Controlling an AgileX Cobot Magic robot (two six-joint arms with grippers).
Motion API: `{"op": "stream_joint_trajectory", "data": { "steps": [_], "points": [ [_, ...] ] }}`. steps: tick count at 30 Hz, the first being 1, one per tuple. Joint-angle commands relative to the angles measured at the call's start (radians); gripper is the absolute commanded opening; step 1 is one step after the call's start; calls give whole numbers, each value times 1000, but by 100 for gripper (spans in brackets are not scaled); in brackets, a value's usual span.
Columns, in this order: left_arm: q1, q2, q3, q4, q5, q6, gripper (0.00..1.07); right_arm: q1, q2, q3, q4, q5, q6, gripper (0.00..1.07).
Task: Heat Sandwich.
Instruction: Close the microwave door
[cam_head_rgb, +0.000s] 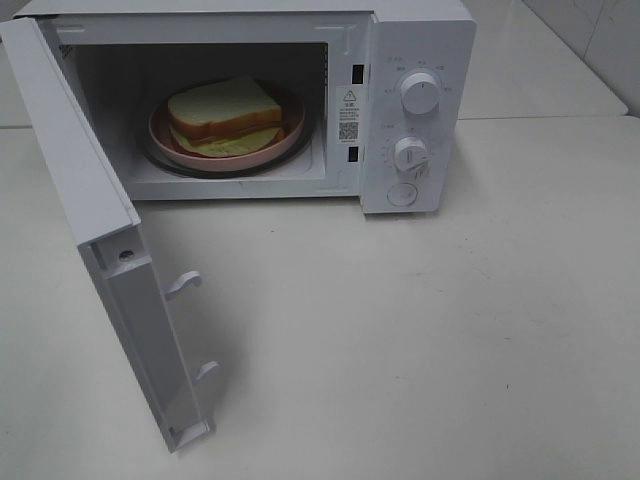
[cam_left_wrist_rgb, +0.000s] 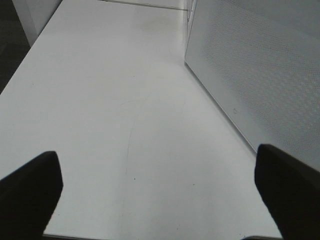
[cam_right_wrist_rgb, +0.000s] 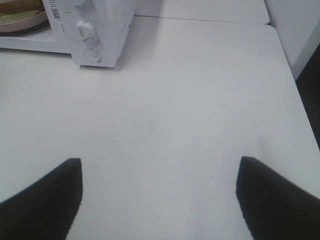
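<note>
The sandwich (cam_head_rgb: 224, 116) lies on a round pink plate (cam_head_rgb: 287, 138) inside the white microwave (cam_head_rgb: 420, 40), whose door (cam_head_rgb: 110, 250) is swung wide open to the left. No arm shows in the high view. In the left wrist view my left gripper (cam_left_wrist_rgb: 159, 185) is open over bare table, with the outside of the perforated door panel (cam_left_wrist_rgb: 260, 75) beside it. In the right wrist view my right gripper (cam_right_wrist_rgb: 159, 192) is open and empty over the table, well in front of the microwave's control panel (cam_right_wrist_rgb: 87, 35); the plate's rim (cam_right_wrist_rgb: 20, 22) peeks in at the corner.
The microwave has two knobs (cam_head_rgb: 420, 92) and a round button (cam_head_rgb: 402, 194) on its right panel. The table's edge (cam_right_wrist_rgb: 292, 75) runs close by the right gripper. Another table (cam_head_rgb: 540, 60) stands behind.
</note>
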Motion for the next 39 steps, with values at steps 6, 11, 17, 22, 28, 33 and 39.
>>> {"op": "stream_joint_trajectory", "data": {
  "steps": [6,11,17,22,28,33,39],
  "points": [
    [-5,-22,0,0,-11,-3,98,-103,-89,114,26,-91,6,76],
    [-5,-22,0,0,-11,-3,98,-126,-94,115,25,-91,5,76],
    [-5,-22,0,0,-11,-3,98,-129,-94,115,26,-91,5,76],
    [-5,-22,0,0,-11,-3,98,-129,-94,115,26,-91,5,76],
    [-5,-22,0,0,-11,-3,98,-129,-94,115,26,-91,5,76],
    [-5,-22,0,0,-11,-3,98,-129,-94,115,26,-91,5,76],
    [-5,-22,0,0,-11,-3,98,-129,-94,115,26,-91,5,76]
  ]
}}
